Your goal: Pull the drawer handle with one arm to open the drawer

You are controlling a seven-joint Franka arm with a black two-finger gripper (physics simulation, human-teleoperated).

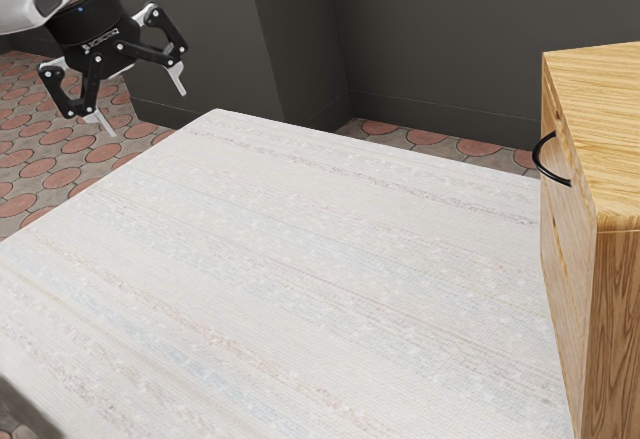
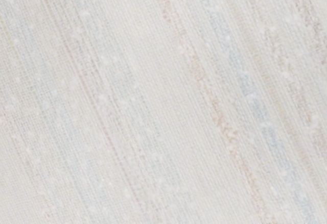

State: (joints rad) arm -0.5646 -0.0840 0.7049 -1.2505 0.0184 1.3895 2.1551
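A light wooden drawer cabinet (image 1: pixel 592 239) stands on the table at the exterior view's right edge. A thin black curved handle (image 1: pixel 548 161) sticks out of its face toward the table's middle. The drawer front looks flush with the cabinet. My black gripper (image 1: pixel 140 101) hangs in the air at the upper left, above the table's far left corner and far from the handle. Its fingers are spread wide with nothing between them. The wrist view looks down on the pale tabletop (image 2: pixel 163 101).
The cloth-covered table (image 1: pixel 280 279) stretches between gripper and cabinet. Dark walls stand behind it, and a floor of reddish paving stones (image 1: pixel 40 159) shows at the left and back.
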